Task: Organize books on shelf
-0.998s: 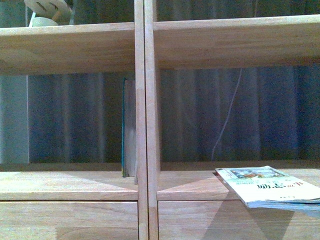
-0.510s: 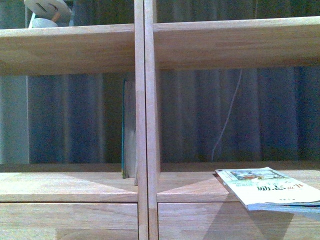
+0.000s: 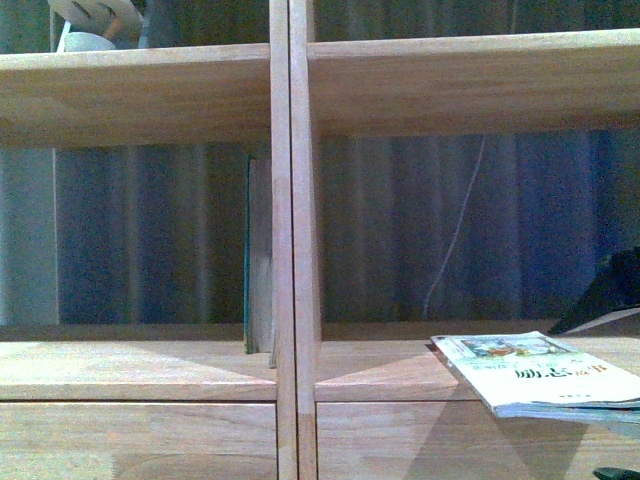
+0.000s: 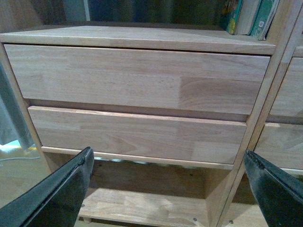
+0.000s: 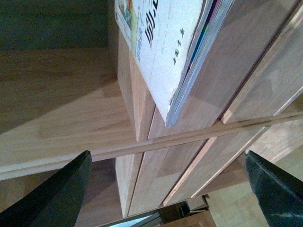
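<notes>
The light-wood shelf fills the front view. A dark-green-spined book stands upright in the left compartment, against the centre divider. A white paperback lies flat in the right compartment, and its corner overhangs the front edge. My right gripper is open below and in front of that paperback, holding nothing. A dark part of the right arm shows at the right edge. My left gripper is open and empty, facing the two drawer fronts of the left column.
Upright book ends show above the left drawers, beside the divider. A pale object sits on the upper left board. A thin white cable hangs behind the right compartment. A wooden floor lies under the shelf.
A dark part of the right arm has come into the front view at the right edge. Both books lie as before.
</notes>
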Robot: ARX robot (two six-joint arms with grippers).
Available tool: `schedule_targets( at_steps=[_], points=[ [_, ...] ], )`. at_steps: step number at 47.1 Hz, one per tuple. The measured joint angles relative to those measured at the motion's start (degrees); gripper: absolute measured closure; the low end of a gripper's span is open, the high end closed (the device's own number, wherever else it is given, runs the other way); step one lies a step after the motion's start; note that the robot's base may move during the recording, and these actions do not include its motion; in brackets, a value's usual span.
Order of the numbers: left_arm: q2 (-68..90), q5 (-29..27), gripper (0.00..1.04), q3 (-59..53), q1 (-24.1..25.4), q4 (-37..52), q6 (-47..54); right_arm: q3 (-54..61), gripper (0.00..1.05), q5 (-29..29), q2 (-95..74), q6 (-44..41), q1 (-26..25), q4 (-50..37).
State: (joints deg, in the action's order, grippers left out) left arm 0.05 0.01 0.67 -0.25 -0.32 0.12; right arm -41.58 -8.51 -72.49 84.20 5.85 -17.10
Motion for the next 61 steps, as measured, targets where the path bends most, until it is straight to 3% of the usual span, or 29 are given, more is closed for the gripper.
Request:
schedule_targets(
  at_steps=[26,55,61],
  points=[
    [0.0,0.0,0.07,0.0,0.0,0.0,0.0,-10.5,0.07,7.4,-14.5,1.7,3.4,-2.3],
    [0.0,0.0,0.07,0.0,0.0,0.0,0.0,-20.2,0.07,12.4,-25.4,-3.3,0.3,-2.5],
    [0.0,0.0,0.07,0.0,0.0,0.0,0.0,-20.6,0.28,12.4,-25.9,-4.4,0.0,-2.3]
  ],
)
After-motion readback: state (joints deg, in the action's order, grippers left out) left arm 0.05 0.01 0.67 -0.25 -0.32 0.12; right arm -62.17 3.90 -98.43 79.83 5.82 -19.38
